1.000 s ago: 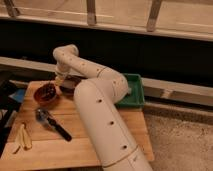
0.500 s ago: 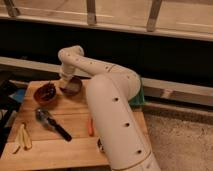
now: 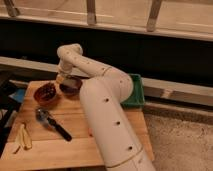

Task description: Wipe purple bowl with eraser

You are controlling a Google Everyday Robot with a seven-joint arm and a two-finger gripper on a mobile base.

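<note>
Camera view: gripper (image 3: 61,78) has edged left onto the small round dark-purple bowl (image 3: 70,86) rim, wiping seemingly underway; claw state unreadable

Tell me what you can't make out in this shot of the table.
- Eraser: not distinguishable in the camera view; possibly hidden by the gripper at the purple bowl's left rim.
- Green tray, camera view: left part hidden by the arm.
- Orange-brown bowl's dark contents: too small to identify.
</note>
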